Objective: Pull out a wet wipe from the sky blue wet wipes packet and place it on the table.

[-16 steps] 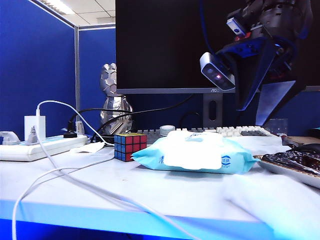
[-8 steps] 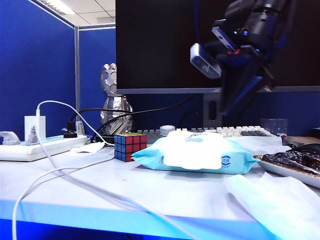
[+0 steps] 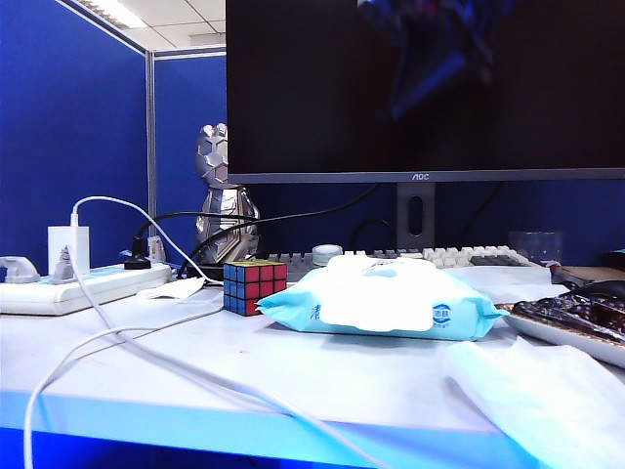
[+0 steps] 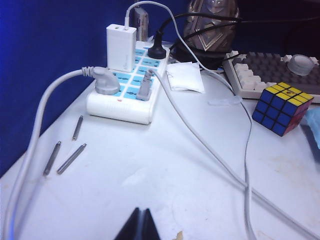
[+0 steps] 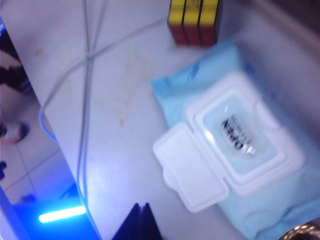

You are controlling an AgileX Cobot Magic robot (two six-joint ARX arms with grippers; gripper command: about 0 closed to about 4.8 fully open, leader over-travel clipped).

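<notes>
Risen, shut right tool (image 5: pixel 141 210) overlooks packet (image 5: pixel 235 165); left tool (image 4: pixel 141 216) shut

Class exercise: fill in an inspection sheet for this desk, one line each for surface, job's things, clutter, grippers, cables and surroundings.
Surface: white table, blue front edge.
Job's things: sky blue wet wipes packet lying flat, lid flipped open; wet wipe lying at the front right.
Clutter: Rubik's cube, three metal rods, paper scrap.
Grippers: left gripper shut above bare table; right gripper shut, high above the packet.
Cables: white cords from power strip.
Surroundings: monitor, keyboard, silver figurine.
</notes>
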